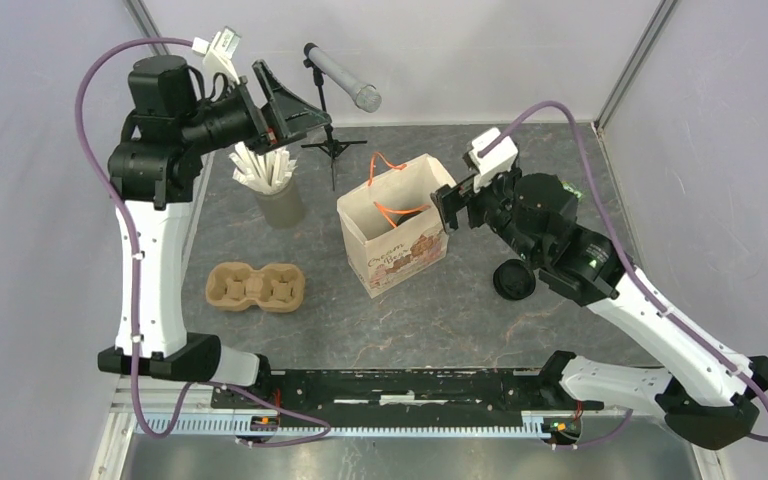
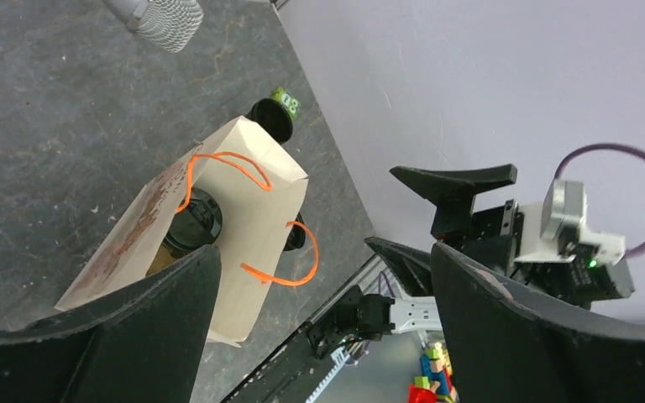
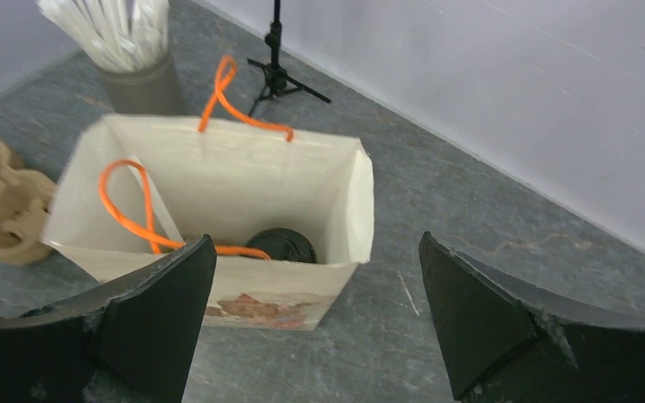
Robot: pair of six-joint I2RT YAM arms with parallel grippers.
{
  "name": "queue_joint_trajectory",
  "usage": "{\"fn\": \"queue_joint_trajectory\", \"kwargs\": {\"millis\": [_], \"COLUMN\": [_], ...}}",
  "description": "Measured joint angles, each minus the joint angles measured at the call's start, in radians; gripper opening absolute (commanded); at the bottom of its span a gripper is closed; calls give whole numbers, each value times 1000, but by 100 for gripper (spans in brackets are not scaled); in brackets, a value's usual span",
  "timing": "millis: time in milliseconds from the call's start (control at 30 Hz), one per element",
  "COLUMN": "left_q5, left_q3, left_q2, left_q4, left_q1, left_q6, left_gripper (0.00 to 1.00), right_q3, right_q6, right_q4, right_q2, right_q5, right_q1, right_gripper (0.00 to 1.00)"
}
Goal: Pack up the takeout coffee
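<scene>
The takeout coffee (image 3: 281,245) sits down in the bottom of the paper bag (image 3: 243,180), lid up as far as I can tell. The right gripper (image 1: 452,208) hangs wide open and empty just beside the bag's rim; a careless swing there could knock the light bag over on the bench (image 1: 460,320), or snag an orange handle (image 3: 218,80) and drag it. The left gripper (image 1: 285,105), also spread wide and holding nothing, hovers over the grey cup of sticks (image 1: 278,195), which a low sweep could topple.
</scene>
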Motion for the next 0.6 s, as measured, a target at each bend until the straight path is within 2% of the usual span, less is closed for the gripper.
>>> {"fn": "queue_joint_trajectory", "kwargs": {"millis": [100,267,433,600], "left_q5": [-3,-48,-65,-100], "left_q3": [-22,-196,-515,-652], "left_q2": [-47,-223,-478,-600], "left_q4": [23,79,123,131], "left_q1": [0,0,0,0], "left_q6": [18,55,60,67], "left_gripper": [100,100,100,100], "right_q3": [92,187,190,146], "right_q6": [84,254,339,396], "right_q4": [-45,-90,-160,-233], "right_q2": [28,17,-29,-82], "right_q5": [-16,27,96,151], "right_q1": [0,0,0,0], "right_gripper": [98,98,98,98]}}
